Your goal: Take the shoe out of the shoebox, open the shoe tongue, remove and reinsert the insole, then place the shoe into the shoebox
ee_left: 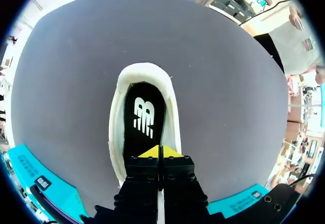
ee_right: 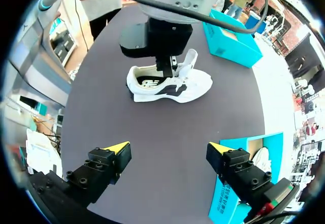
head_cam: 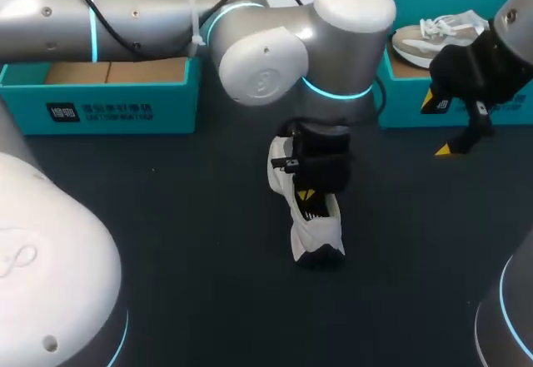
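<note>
A white shoe (head_cam: 315, 235) with dark side panels lies on the dark table near the middle; in the right wrist view the shoe (ee_right: 175, 88) stands upright on its sole with its tongue (ee_right: 190, 60) raised. Its black insole (ee_left: 144, 120) lies flat inside. My left gripper (head_cam: 306, 194) reaches down into the shoe's opening, shut, its yellow tips (ee_left: 160, 152) together on the insole's front part; I see nothing pinched between them. My right gripper (head_cam: 440, 126) hangs open above the table's right side, well clear of the shoe, with nothing between its fingers (ee_right: 170, 148).
A teal shoebox (head_cam: 100, 105) stands at the back left. A second teal shoebox (head_cam: 396, 109) at the back right holds another light shoe (head_cam: 437, 36), close behind my right gripper. Bare dark table lies around the white shoe.
</note>
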`<state>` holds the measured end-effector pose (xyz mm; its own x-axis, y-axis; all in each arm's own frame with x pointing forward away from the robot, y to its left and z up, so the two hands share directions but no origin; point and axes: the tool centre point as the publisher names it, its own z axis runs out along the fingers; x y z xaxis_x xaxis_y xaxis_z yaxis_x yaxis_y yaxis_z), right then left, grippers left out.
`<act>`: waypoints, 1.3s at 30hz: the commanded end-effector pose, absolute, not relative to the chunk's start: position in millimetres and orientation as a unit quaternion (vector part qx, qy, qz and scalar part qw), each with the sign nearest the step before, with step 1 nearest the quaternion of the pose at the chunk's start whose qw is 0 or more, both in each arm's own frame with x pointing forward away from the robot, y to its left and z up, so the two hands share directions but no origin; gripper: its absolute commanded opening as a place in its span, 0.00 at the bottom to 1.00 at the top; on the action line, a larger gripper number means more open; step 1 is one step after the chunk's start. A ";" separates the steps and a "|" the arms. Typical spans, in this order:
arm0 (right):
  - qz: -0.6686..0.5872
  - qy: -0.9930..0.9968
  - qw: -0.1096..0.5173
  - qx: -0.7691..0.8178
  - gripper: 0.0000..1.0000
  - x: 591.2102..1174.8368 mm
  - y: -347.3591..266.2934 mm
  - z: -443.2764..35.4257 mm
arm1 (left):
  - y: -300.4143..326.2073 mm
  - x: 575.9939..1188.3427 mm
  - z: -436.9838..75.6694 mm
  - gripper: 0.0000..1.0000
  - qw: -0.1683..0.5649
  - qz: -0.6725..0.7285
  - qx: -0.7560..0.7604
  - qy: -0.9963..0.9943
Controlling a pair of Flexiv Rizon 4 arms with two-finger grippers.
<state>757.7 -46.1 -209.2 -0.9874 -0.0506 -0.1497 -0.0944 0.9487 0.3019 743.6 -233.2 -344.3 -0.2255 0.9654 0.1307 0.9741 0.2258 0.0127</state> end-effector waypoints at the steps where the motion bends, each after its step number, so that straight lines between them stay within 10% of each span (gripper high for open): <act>1: 0.155 0.985 0.071 -0.037 1.00 757.1 -46.2 -210.0 | -234.8 745.1 -344.7 0.44 0.039 -0.072 -0.618 -0.782; 3: 0.155 0.985 0.071 -0.037 1.00 757.1 -46.2 -210.0 | -233.0 748.3 -345.9 0.97 0.038 -0.071 -0.617 -0.783; 4: 0.155 0.985 0.071 -0.037 1.00 757.1 -46.2 -210.0 | -232.3 749.7 -346.3 1.00 0.038 -0.072 -0.618 -0.782; 39: 0.155 0.985 0.071 -0.037 1.00 757.1 -46.2 -210.0 | -222.8 779.3 -315.8 1.00 -0.038 -0.049 -0.633 -0.772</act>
<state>757.7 -46.2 -209.2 -0.9874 -0.0505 -0.1497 -0.0943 0.9487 0.3019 776.6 -233.8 -326.9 -0.2049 0.9787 0.0136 0.9698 0.2012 0.1380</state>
